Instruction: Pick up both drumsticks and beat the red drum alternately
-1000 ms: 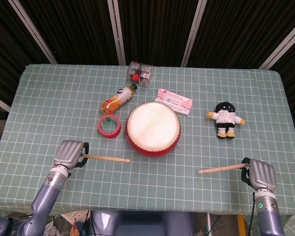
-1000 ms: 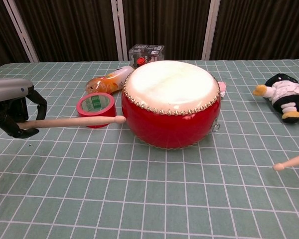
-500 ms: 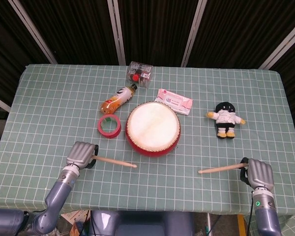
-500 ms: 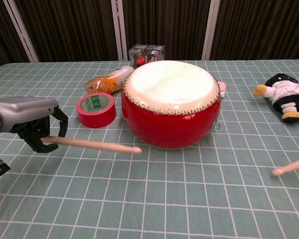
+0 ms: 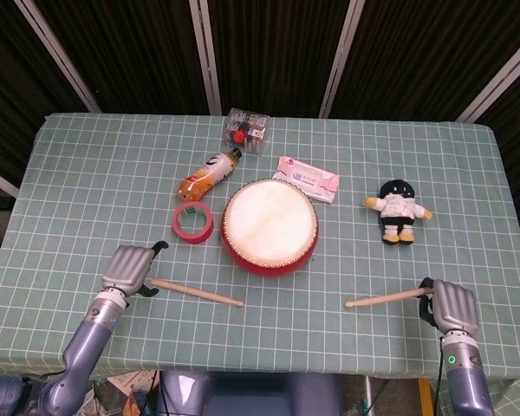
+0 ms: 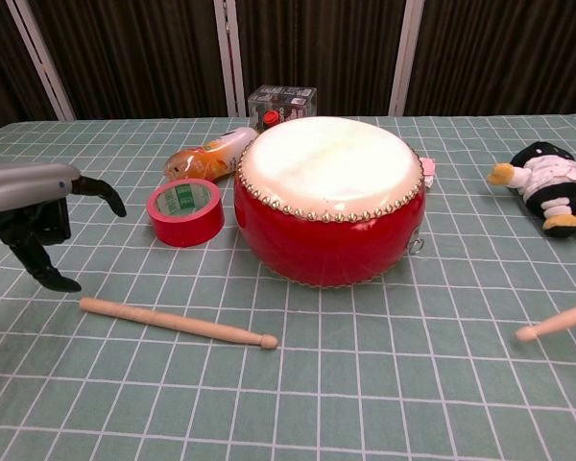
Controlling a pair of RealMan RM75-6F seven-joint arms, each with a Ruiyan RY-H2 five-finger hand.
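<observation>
Left stick [image 6: 178, 323] is lying flat on the cloth in front of the drum [image 6: 328, 200], off to its left, tip pointing toward the drum's front. Left hand [image 6: 31, 209] is hovering just beside the stick's butt end, fingers spread wide, holding nothing. Right hand [image 5: 453, 307] is gripping the right stick [image 5: 386, 299], which is lying low, front-right of the drum, tip aimed inward. To regrasp well: lower the left hand over the butt end, wrap the fingers fully round it, lift level, then swing toward the drumhead.
</observation>
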